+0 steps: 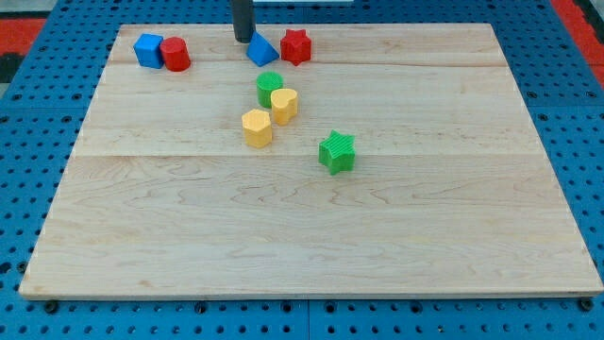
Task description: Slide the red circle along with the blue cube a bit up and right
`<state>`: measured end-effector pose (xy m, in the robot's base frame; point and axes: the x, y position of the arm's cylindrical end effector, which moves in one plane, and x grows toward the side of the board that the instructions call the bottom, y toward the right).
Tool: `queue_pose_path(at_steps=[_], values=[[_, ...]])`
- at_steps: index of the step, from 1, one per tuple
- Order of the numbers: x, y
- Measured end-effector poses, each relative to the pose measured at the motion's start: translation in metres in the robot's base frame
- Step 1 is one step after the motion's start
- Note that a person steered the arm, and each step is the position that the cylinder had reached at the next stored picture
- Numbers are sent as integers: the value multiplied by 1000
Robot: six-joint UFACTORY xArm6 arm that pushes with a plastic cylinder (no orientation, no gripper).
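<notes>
Near the bench's (pixel 311 246) top-left corner, the blue cube (pixel 148 49) and red circle (pixel 176 54) sit touching, cube leftmost. Well apart, at the top edge's middle, my tip (pixel 243 40) rests just left of a blue triangular block (pixel 262 49) beside a red star (pixel 295 45). No claw exists on this rod.

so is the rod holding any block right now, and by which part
Nothing is held. My tip sits at the view's top, just left of the blue triangle, well right of the blue cube and red circle.
</notes>
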<state>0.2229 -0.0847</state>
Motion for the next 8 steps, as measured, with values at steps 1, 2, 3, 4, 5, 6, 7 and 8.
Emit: queue_pose_path(at_steps=[1, 2, 3, 4, 5, 6, 7, 8], values=[[1, -27], [40, -35], [84, -37], [83, -81], [60, -97], [58, -105], [68, -139], [51, -160]])
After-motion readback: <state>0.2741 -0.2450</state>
